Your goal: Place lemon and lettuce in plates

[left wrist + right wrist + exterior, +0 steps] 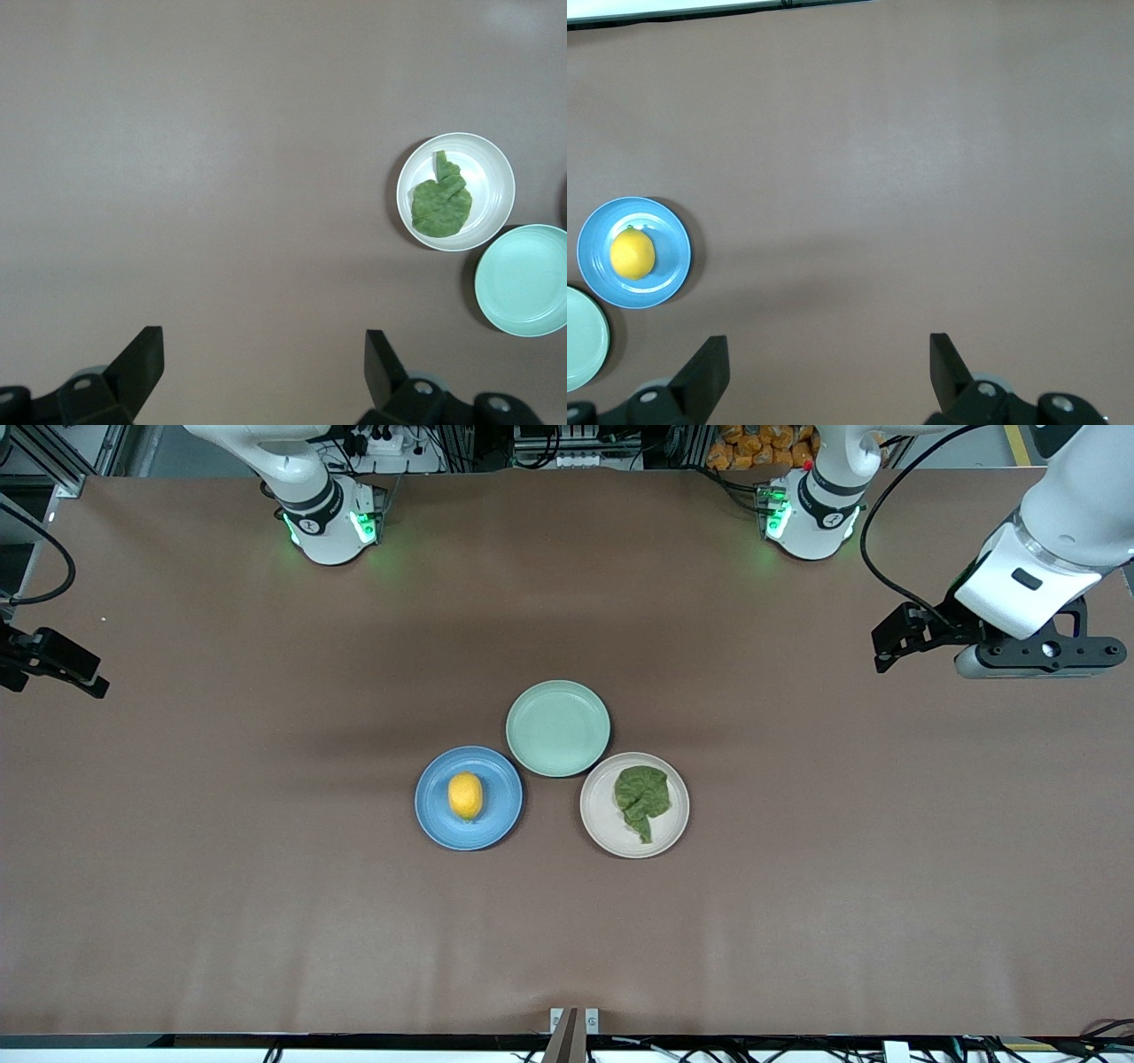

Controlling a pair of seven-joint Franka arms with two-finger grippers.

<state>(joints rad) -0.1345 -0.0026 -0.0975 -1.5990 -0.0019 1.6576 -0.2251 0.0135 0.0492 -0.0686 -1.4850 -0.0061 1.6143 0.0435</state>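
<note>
Counter (221, 850) under you, brown. Blue plate (434, 819) holds lemon (465, 794); beige plate (602, 824) holds lettuce (642, 797); mint plate (557, 728) touches both, farther from camera. Left gripper (264, 372) open, empty, over left arm's end of counter. Right gripper (829, 372) open, empty, over right arm's end.
</note>
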